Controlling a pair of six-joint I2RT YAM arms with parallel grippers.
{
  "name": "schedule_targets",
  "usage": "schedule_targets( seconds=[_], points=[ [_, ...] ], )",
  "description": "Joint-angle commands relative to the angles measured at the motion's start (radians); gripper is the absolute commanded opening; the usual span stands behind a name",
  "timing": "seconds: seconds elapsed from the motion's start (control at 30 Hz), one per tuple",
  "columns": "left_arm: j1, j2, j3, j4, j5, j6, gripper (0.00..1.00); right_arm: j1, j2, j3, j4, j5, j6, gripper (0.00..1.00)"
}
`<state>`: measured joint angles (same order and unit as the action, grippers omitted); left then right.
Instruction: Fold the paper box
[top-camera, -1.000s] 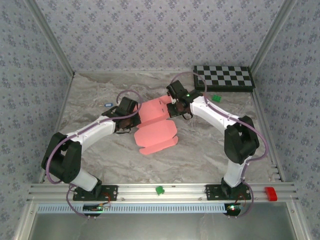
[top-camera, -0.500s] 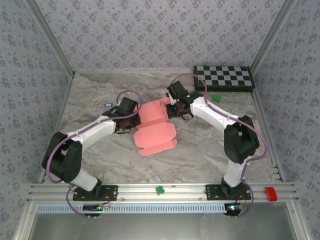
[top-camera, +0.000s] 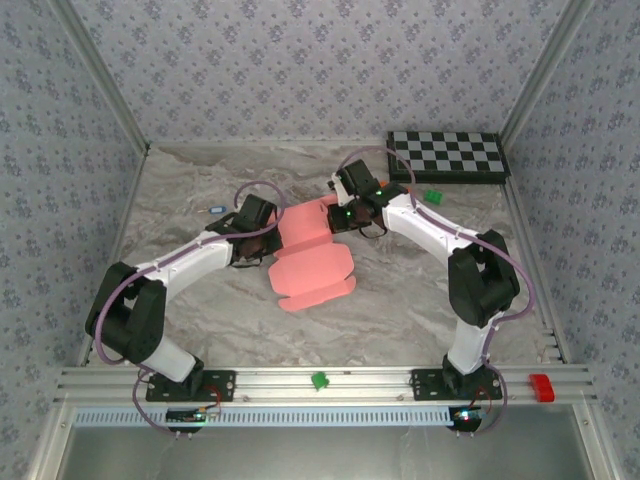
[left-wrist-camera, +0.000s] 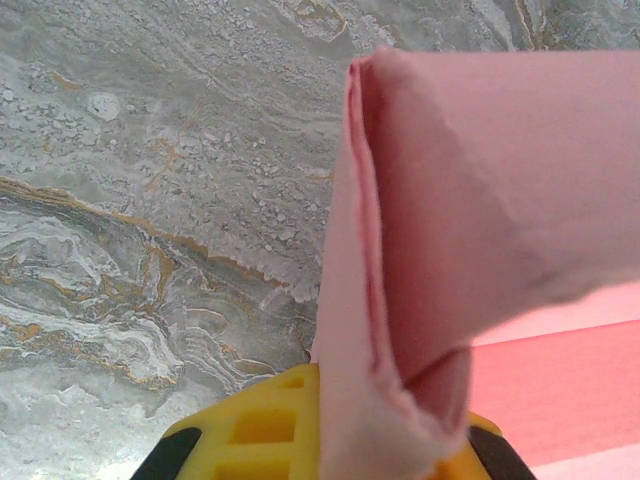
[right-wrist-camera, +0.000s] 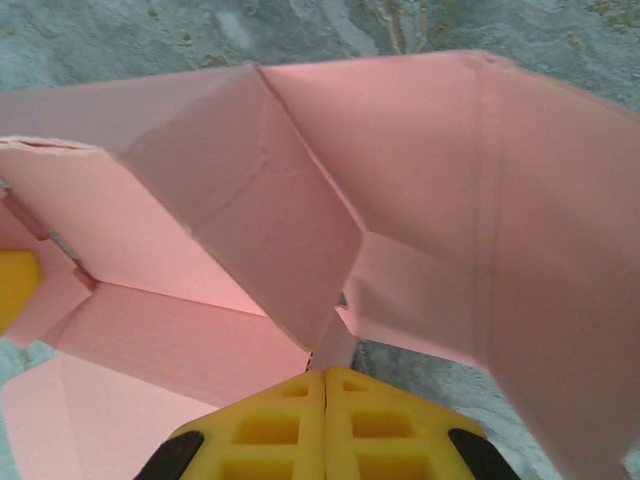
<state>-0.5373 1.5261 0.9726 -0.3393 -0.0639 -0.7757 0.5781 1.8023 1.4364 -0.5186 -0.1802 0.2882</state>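
Both the left gripper (left-wrist-camera: 380, 440) and right gripper (right-wrist-camera: 325, 400) pinch the creased, part-folded pink paper box (top-camera: 312, 265).

paper box (top-camera: 312, 265) on table (top-camera: 400, 300), left tool (top-camera: 270, 240) at its left — right tool (right-wrist-camera: 326, 378) behind

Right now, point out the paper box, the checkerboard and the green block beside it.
paper box (top-camera: 312, 268), top view, near flat panel
checkerboard (top-camera: 450, 155), top view, its middle
green block (top-camera: 432, 197), top view, its top
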Motion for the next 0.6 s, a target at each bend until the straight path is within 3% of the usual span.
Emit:
schedule_targets(
  seconds=[0.0, 0.33, 0.57],
  points=[
    [-0.006, 0.000, 0.021, 0.035, 0.018, -0.004, 0.00, -0.003, 0.020, -0.012, 0.021, -0.071, 0.019, 0.07],
    [-0.006, 0.002, 0.025, 0.036, 0.016, 0.004, 0.00, 0.006, 0.028, 0.010, 0.032, -0.117, 0.004, 0.06],
    [-0.007, 0.006, 0.026, 0.032, 0.010, 0.013, 0.00, 0.020, -0.049, -0.001, 0.024, 0.041, -0.036, 0.12]
  ],
)
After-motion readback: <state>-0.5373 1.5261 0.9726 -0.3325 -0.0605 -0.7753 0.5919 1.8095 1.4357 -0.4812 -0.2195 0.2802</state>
